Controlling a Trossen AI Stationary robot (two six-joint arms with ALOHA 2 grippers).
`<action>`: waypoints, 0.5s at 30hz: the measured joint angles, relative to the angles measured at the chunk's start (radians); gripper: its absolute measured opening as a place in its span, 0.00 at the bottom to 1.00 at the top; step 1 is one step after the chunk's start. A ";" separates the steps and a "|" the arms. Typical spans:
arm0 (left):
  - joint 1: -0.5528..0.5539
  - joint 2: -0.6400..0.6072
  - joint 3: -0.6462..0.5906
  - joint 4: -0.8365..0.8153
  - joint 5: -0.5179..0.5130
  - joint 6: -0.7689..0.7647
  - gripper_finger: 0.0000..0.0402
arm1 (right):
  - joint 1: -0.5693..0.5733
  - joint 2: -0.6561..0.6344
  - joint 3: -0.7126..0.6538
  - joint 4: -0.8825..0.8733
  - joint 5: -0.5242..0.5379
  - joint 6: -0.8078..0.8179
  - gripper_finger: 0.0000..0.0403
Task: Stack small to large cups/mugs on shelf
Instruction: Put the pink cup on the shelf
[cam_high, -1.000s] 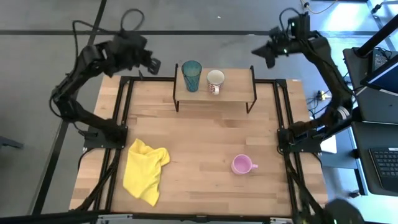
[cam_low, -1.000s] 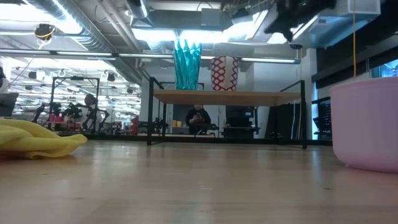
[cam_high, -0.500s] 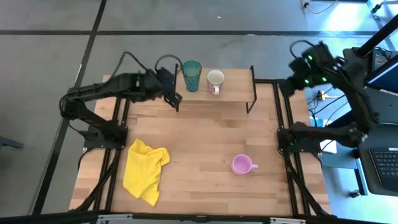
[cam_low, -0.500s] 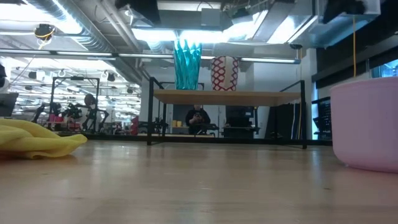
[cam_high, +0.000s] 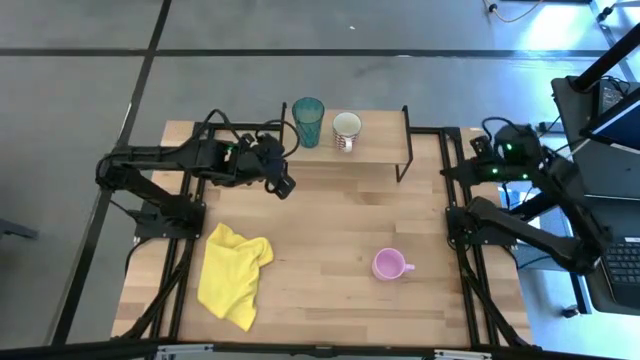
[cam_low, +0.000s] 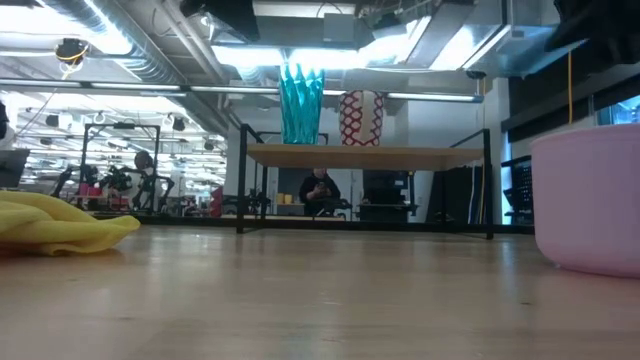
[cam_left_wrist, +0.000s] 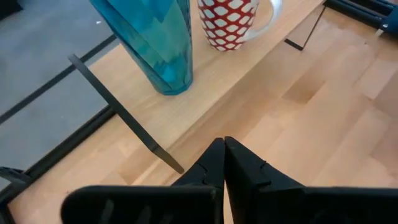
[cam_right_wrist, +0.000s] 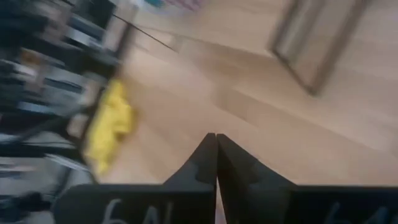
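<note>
Shelf (cam_high: 370, 148) stands at the far edge of the desk (cam_high: 330, 220), middle. On it: teal tumbler (cam_high: 308, 121) upright toward the shelf's left end, white mug (cam_high: 346, 131) with red pattern just beside it on its right, not touching as far as the low view shows. Right half of shelf bare wood. Pink mug (cam_high: 389, 265) sits on the desk nearer the front, right of centre, well apart from the shelf, handle pointing right; in the low view it fills the right edge. Yellow cloth (cam_high: 235, 272) crumpled on the front left of the desk. Left pincer (cam_high: 281, 184) high over the desk just in front of the shelf's left leg, jaws pressed together, holding nothing; its wrist view looks past the closed tips at the tumbler (cam_left_wrist: 152, 43) and white mug (cam_left_wrist: 233, 22) on the shelf (cam_left_wrist: 236, 74), with the black leg slanting down in front. Right pincer (cam_right_wrist: 216, 140) also closed and empty in its wrist view, blurred desk and cloth (cam_right_wrist: 111, 127) beyond it; the right arm folded by the desk's right edge, level with the shelf, pincer itself hard to pick out from above. A seated person (cam_low: 318, 190) shows far behind, under the shelf, in the low view.
</note>
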 joint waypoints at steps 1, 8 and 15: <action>-0.001 0.000 0.000 -0.003 0.001 -0.008 0.01 | 0.000 -0.029 -0.029 0.048 -0.023 0.029 0.01; -0.003 0.000 0.000 -0.012 0.005 -0.025 0.01 | 0.006 -0.157 -0.168 0.083 -0.105 0.052 0.01; -0.036 0.022 -0.008 0.035 0.036 -0.167 0.01 | 0.032 -0.184 -0.236 -0.071 -0.226 -0.048 0.01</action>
